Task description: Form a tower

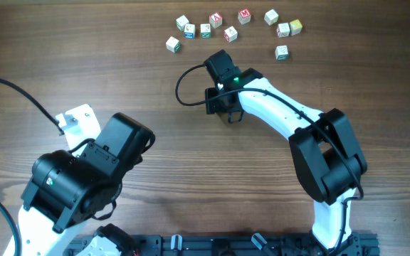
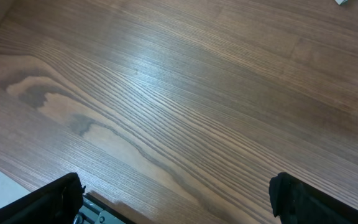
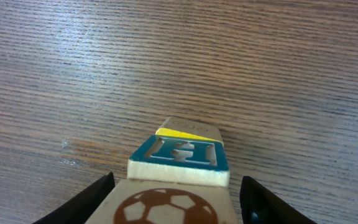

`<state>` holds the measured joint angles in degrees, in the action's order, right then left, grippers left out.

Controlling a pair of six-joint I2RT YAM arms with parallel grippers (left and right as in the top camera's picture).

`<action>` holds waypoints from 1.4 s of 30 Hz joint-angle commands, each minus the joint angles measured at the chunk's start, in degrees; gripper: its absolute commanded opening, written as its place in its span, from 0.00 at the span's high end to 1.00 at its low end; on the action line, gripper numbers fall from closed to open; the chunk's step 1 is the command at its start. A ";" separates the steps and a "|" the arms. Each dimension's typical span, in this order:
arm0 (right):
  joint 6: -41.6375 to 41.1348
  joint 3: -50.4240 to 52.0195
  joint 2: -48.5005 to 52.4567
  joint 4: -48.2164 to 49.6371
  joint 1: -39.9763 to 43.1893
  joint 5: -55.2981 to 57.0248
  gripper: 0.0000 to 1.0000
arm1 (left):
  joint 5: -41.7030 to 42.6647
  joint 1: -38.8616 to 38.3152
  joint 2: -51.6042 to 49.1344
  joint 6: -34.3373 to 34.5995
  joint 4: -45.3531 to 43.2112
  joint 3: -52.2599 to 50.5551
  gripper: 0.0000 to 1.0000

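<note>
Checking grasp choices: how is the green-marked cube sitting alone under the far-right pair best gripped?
Probably straight down from above, pinching two opposite side faces of the green-marked cube: it lies flat on the table, clear of its neighbours, leaving room either side.

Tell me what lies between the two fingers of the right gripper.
The tower of stacked letter cubes stands between the fingers; the right wrist view shows it.

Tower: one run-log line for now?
tower: stacked, football cube on top | right claw: straddling tower, grip unclear | left claw: open, over bare table | loose letter cubes: unstacked
</note>
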<state>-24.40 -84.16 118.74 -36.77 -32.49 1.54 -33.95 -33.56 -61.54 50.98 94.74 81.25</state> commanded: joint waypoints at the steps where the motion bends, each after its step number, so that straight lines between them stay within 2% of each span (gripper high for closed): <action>1: -1.27 -1.44 1.07 -0.31 -0.46 -0.74 0.45 | 0.07 0.35 0.35 0.92 0.02 -0.07 0.00; 3: -1.27 -1.44 1.07 -0.26 -0.50 -0.42 0.54 | 0.07 0.35 0.35 0.92 0.00 -0.07 0.00; 8: -1.68 -1.44 1.07 -0.26 -0.50 0.13 0.61 | 0.07 0.35 0.35 0.92 0.00 -0.07 0.00; 12: -2.75 -1.44 1.07 -0.15 -0.50 0.13 0.64 | 0.07 0.35 0.37 0.92 0.00 -0.07 0.00; 18: -4.26 -1.44 1.07 -0.15 -0.50 0.13 0.64 | 0.07 0.35 0.35 0.92 0.00 -0.07 0.00; 28: -3.58 -2.78 1.01 -1.36 -0.50 -0.87 0.19 | 0.07 0.35 0.35 0.92 0.02 -0.07 0.00; 30: 0.07 -4.79 0.55 -3.56 -0.50 -3.23 0.00 | 0.07 0.35 0.35 0.92 0.00 -0.07 0.00; 34: 7.32 -9.07 -2.91 -10.21 -0.48 -3.34 0.01 | 0.07 0.35 0.35 0.92 0.02 -0.07 0.00; 37: 16.90 -10.38 -7.04 -10.78 -0.42 -3.32 0.00 | 0.07 0.35 0.35 0.92 0.02 -0.07 0.00; 39: 15.28 -10.38 -8.33 -10.69 0.00 -3.10 0.00 | 0.07 0.35 0.35 0.92 0.00 -0.07 0.00; 42: 2.58 -9.86 -8.26 -10.82 0.59 1.73 0.00 | 0.07 0.35 0.35 0.92 0.00 -0.07 0.00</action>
<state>-13.96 -93.30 111.22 -47.53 -32.42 -0.75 -33.95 -33.56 -61.54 50.98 94.74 81.25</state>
